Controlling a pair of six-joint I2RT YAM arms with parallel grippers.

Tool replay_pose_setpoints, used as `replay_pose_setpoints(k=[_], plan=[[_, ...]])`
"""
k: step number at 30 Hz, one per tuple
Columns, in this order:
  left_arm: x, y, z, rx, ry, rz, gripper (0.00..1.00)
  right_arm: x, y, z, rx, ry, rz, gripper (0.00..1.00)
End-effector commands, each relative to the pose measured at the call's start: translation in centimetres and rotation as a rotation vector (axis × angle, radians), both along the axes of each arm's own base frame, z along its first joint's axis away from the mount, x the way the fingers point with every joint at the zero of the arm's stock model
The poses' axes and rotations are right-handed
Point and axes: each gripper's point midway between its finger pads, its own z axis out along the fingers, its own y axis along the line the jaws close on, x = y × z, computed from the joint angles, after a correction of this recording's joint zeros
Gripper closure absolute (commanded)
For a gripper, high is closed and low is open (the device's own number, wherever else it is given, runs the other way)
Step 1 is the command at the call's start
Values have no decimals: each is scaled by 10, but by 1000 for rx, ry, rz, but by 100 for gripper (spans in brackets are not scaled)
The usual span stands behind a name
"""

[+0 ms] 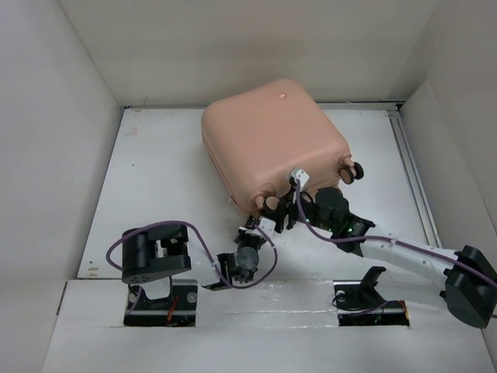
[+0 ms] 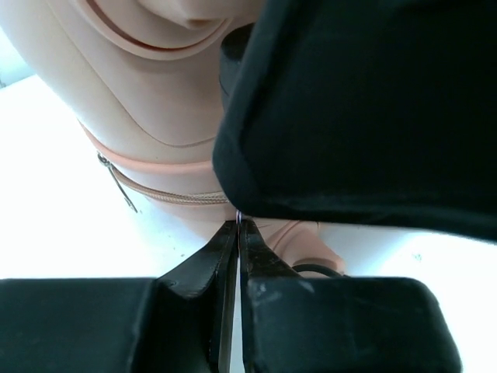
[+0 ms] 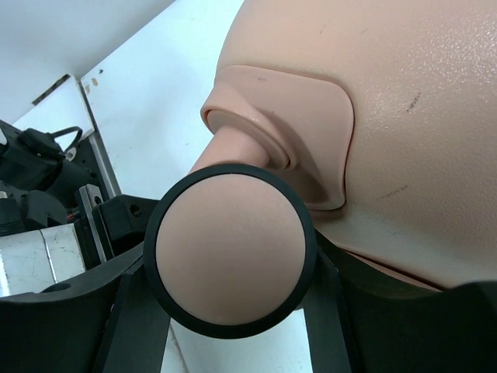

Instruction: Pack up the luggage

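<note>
The luggage [image 1: 272,140] is a pale peach-pink hard-shell suitcase lying closed on the white table, wheels toward the arms. My right gripper [image 1: 273,206] is at its near edge; in the right wrist view its jaws [image 3: 230,311] stand on either side of a peach caster wheel [image 3: 230,249] with a black rim and touch it. My left gripper [image 1: 253,229] sits just below the near left corner, its fingers [image 2: 225,256] pressed together. The shell [image 2: 147,93] and a zipper pull [image 2: 118,185] show beyond them. The right arm's black body [image 2: 357,109] fills the upper right of that view.
Another pair of caster wheels [image 1: 353,172] sticks out at the suitcase's right near corner. White walls [image 1: 46,155] enclose the table on the left, back and right. Purple cables [image 1: 194,233] loop off both arms.
</note>
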Motion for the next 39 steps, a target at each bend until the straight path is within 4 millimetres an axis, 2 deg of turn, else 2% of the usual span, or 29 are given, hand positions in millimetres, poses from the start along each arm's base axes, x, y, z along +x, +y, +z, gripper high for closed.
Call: replay_pose_setpoints(k=[1, 4, 5, 9, 12, 13, 14, 16, 17, 18, 20, 21, 26, 28, 29, 31, 32, 33, 36, 37, 38, 39], plan=[[13, 34, 109, -684, -156, 129, 100, -36, 14, 21, 84, 2, 149, 100], [16, 52, 108, -679, -162, 163, 100, -37, 13, 21, 85, 1, 149, 100], [18, 63, 103, -664, -161, 189, 100, -36, 12, 20, 84, -1, 138, 100], [21, 89, 92, -670, -142, 249, 100, -34, 7, 18, 75, 2, 114, 100], [28, 103, 84, -653, -121, 294, 100, -36, 0, 16, 72, 0, 91, 100], [29, 105, 80, -730, -107, 305, 100, -36, -1, 19, 78, -6, 91, 100], [33, 116, 70, -665, -83, 333, 100, -36, -3, 18, 73, -3, 82, 100], [41, 119, 66, -717, -47, 334, 100, -36, -5, 20, 72, -5, 73, 100], [45, 123, 65, -779, -36, 338, 100, -38, -8, 16, 65, 1, 73, 100], [52, 137, 72, -813, -52, 346, 100, -38, -8, 16, 65, 1, 73, 100], [58, 150, 72, -825, -58, 359, 100, -38, -9, 19, 73, -6, 73, 100], [63, 163, 71, -829, -61, 406, 100, -40, -8, 19, 74, -4, 85, 100], [86, 181, 92, -874, -77, 446, 100, -42, -4, 10, 53, 15, 94, 100], [88, 179, 87, -853, -45, 463, 100, -41, -4, 6, 43, 23, 93, 100], [88, 179, 87, -860, -36, 467, 98, -43, -2, 8, 50, 18, 103, 100], [90, 176, 87, -872, -14, 479, 83, -44, 2, 4, 36, 30, 112, 100], [87, 178, 82, -859, 9, 493, 61, -47, 4, 4, 36, 30, 121, 100], [86, 179, 86, -869, 9, 494, 50, -46, 3, 4, 35, 29, 112, 100], [75, 178, 97, -932, 30, 443, 35, -49, 10, 6, 33, 30, 132, 100], [71, 178, 102, -962, 31, 423, 35, -48, 11, 12, 43, 22, 132, 100], [64, 181, 121, -1029, -1, 381, 33, -54, 14, 12, 43, 23, 149, 100], [58, 179, 124, -1041, 15, 351, 33, -54, 16, 17, 46, 17, 146, 100]])
